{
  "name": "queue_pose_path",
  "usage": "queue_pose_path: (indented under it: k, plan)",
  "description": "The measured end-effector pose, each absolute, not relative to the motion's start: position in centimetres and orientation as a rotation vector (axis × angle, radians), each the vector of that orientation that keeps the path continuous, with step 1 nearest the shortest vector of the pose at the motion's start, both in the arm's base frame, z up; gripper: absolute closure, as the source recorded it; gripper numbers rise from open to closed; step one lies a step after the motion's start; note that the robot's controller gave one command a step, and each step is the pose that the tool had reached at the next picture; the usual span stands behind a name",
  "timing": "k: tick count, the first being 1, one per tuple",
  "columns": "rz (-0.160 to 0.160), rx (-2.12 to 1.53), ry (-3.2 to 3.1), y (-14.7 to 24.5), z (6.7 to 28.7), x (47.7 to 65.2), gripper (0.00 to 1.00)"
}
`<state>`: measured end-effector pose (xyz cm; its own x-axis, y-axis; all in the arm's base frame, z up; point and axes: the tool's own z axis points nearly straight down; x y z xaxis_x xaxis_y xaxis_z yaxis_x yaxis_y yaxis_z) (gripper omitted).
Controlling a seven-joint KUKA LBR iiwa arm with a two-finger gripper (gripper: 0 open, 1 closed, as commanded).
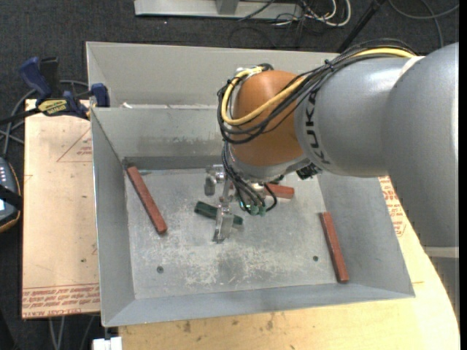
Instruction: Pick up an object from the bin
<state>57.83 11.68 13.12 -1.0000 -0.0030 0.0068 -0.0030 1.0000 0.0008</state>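
Note:
My gripper [219, 207] reaches down to the middle of the bin floor from under the orange dome. Its two metal fingers stand apart, one fingertip [214, 183] toward the back and the other fingertip [222, 229] toward the front. A small flat dark green piece [206, 210] lies on the floor between them, its left end sticking out past the fingers. It rests on the floor and is not lifted. A small red-orange piece [282, 191] lies just right of the gripper, partly under the dome.
A long red-brown bar [147, 199] lies slanted along the left side of the floor. A second red-brown bar [334, 246] lies near the right wall. The arm and its cables hide the back right of the bin.

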Motion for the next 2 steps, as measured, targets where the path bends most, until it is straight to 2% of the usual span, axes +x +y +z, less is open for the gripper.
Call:
queue_pose_path:
  k: [1,2]
  plan:
    - [0.001,0.056,-3.143,7.74,7.13,62.59,0.0]
    - [-0.003,0.059,-3.143,8.05,7.52,62.52,1.0]
